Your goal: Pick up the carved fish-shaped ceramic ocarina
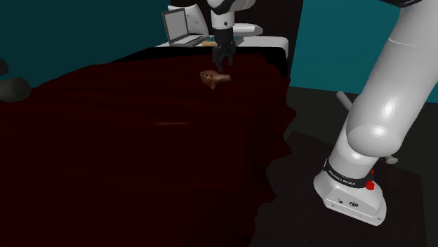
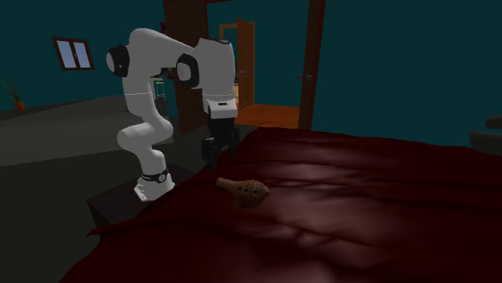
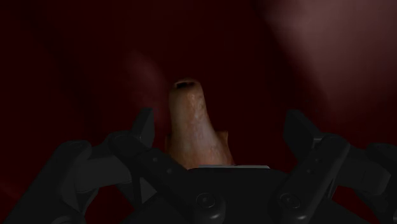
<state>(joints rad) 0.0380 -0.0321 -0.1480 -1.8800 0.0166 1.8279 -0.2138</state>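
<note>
The ocarina (image 1: 214, 78) is a brown, fish-shaped piece with small holes, lying on the dark red cloth (image 1: 126, 133). In the second exterior view the ocarina (image 2: 244, 191) rests with its narrow mouthpiece pointing toward the arm. My black gripper (image 1: 223, 62) hangs just above and behind it, fingers apart. From the second exterior view the gripper (image 2: 214, 159) is above the cloth's edge, short of the ocarina. In the wrist view the ocarina (image 3: 194, 127) lies between and below the open fingers (image 3: 143, 124), untouched.
A grey laptop (image 1: 184, 27) and a small tan object (image 1: 209, 43) sit on the white head end of the bed behind the cloth. The robot stand (image 1: 351, 200) is at the shoulder view's lower right. A dark round shape (image 1: 14, 89) lies at the shoulder view's left edge.
</note>
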